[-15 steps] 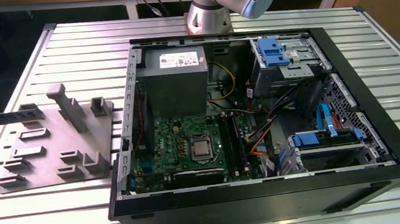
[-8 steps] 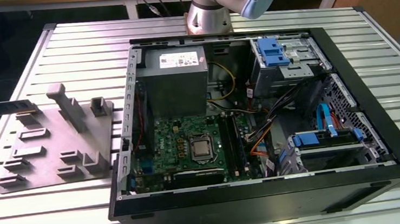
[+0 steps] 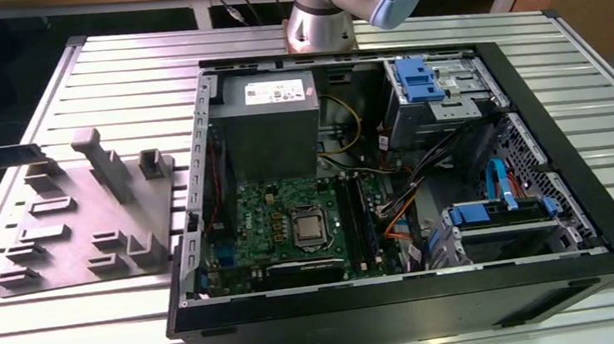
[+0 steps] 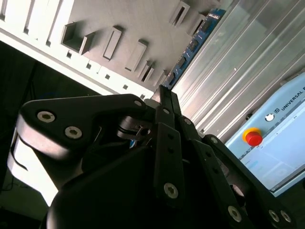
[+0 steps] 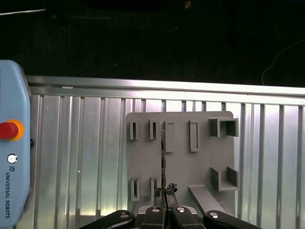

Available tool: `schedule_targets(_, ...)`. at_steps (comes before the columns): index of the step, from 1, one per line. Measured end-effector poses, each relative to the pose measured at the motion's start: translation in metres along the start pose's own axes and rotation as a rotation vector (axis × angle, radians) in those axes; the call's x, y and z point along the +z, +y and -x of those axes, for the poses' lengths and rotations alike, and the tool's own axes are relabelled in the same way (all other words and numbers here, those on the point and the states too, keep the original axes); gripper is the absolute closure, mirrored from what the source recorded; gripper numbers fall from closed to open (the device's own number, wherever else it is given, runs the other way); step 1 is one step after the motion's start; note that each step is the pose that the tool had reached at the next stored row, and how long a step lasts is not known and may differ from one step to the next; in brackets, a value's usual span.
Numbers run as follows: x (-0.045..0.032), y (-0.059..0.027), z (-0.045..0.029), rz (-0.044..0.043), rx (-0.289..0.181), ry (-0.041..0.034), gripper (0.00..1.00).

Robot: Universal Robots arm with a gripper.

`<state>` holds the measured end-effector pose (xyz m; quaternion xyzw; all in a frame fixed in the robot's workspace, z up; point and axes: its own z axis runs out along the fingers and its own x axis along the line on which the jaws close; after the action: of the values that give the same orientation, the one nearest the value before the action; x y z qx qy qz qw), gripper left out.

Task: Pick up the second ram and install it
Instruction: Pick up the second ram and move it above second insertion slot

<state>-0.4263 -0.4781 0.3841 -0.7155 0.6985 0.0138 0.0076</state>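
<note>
Gripper (image 4: 162,95) sat clamped on one end of the second ram (image 4: 190,47), over the gray fixture (image 5: 200,162). Risk: such a thin end-grip might've let the board tilt or slip.

one open computer case (image 3: 407,295), one grey slotted tray (image 3: 80,215), one power supply (image 3: 267,121), one processor chip (image 3: 309,227), two blue drive brackets (image 3: 416,79) (image 3: 497,210), one ram board (image 4: 193,45), one pendant (image 5: 12,95) with one red button (image 5: 5,130).
</note>
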Motion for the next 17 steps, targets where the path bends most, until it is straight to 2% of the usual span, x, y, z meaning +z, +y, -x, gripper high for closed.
schedule_targets(7,-0.0004,-0.0020,0.0000,0.0005,0.000,0.0003,0.89)
schedule_targets(17,-0.0004,-0.0203,-0.0005,0.0002,0.000,0.0002,0.89)
